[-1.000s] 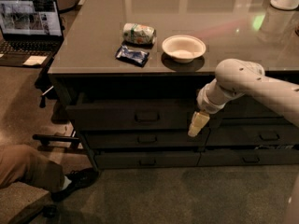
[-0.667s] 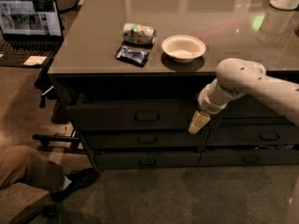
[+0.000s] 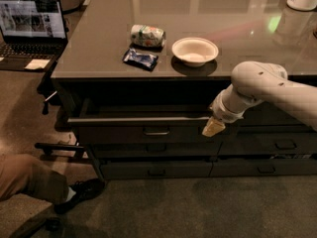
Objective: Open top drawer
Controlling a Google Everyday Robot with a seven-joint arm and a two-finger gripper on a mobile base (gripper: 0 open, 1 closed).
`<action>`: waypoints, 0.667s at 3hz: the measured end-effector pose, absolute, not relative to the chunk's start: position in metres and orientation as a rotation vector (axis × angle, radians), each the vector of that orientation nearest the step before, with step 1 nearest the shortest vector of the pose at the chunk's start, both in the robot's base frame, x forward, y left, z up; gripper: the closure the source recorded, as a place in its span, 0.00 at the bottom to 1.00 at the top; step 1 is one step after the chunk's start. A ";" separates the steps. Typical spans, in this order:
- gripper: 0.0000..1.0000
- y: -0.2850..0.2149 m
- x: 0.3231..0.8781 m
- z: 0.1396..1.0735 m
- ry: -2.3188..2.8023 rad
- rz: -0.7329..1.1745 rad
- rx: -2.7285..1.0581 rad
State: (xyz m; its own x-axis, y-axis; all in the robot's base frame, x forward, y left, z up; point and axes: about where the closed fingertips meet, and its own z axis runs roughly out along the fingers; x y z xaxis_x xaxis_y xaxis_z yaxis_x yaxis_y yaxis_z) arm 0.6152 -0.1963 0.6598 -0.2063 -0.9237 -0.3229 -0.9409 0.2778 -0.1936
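Observation:
The top drawer (image 3: 124, 132) is the wide dark grey one right under the left part of the counter top. It has a small bar handle (image 3: 157, 131) at its middle. It stands pulled out a little, with a dark gap showing above its front edge. My gripper (image 3: 213, 128), with tan tips, is at the right end of that drawer front, by its top edge. The white arm (image 3: 260, 83) reaches in from the right.
On the grey counter (image 3: 223, 14) lie a can on its side (image 3: 147, 35), a dark snack packet (image 3: 140, 58) and a white bowl (image 3: 194, 50). Shallower drawers (image 3: 153, 168) sit below and more drawers (image 3: 277, 145) to the right. A person's leg and shoe (image 3: 74, 191) are at the lower left, and a laptop (image 3: 30, 26) at the upper left.
The gripper has shifted very slightly at the drawer's right end. The drawer front seems a touch further out. Nothing on the counter has moved.

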 end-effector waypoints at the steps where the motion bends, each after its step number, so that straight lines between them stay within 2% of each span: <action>1: 0.37 -0.194 0.610 0.663 2.182 0.056 -1.709; 2: 0.21 -0.191 0.602 0.661 2.182 0.061 -1.751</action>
State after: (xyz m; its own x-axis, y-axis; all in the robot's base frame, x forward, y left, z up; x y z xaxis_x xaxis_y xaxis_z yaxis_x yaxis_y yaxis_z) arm 0.6019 -0.1906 0.6615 -0.1817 -0.9399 -0.2891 -0.9547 0.2391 -0.1773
